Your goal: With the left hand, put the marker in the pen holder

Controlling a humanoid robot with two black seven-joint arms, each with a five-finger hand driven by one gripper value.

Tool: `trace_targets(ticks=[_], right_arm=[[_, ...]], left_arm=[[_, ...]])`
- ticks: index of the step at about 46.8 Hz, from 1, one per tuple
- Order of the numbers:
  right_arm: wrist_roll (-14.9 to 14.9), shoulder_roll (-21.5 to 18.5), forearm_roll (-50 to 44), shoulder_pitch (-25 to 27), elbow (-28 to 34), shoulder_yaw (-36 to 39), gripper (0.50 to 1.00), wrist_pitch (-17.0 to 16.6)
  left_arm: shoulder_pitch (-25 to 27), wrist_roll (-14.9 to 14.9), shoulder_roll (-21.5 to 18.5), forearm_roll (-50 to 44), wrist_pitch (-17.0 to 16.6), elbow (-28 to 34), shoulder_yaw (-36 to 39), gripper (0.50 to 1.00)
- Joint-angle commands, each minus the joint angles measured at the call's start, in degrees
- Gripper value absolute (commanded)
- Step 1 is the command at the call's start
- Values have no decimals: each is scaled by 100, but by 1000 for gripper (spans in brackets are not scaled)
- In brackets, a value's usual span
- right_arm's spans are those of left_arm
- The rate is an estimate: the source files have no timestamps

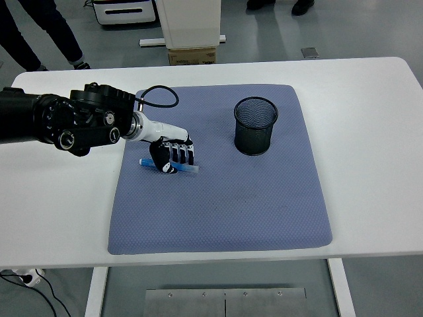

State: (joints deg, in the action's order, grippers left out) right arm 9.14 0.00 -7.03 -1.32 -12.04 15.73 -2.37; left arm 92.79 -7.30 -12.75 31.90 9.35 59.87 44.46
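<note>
A robotics lab or test room, judging by the white desk with a blue-grey mat, smooth grey floor, equipment cabinet and standing people's legs behind.

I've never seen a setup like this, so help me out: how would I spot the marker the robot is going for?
Find the blue-grey mat that covers most of the white table. On its left part, under the fingers of the robot's left hand, lies the marker, flat on the mat. It is a slim blue stick, unlike the round black mesh pen holder standing upright on the mat's far right part.
</note>
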Motion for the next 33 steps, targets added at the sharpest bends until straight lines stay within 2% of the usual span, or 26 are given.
trace_targets(ticks=[1, 8, 21, 33], right_arm=[[0, 0, 0, 0, 0, 0, 1000, 0], [0, 0, 0, 0, 0, 0, 1000, 0], [0, 0, 0, 0, 0, 0, 1000, 0], [0, 0, 0, 0, 0, 0, 1000, 0]], left_arm=[[3, 0, 9, 1, -64, 25, 1, 628], [-6, 0, 18, 10, -152, 60, 45, 625], [-15, 0, 27, 10, -170, 121, 80, 572], [-15, 0, 27, 10, -170, 121, 98, 555]])
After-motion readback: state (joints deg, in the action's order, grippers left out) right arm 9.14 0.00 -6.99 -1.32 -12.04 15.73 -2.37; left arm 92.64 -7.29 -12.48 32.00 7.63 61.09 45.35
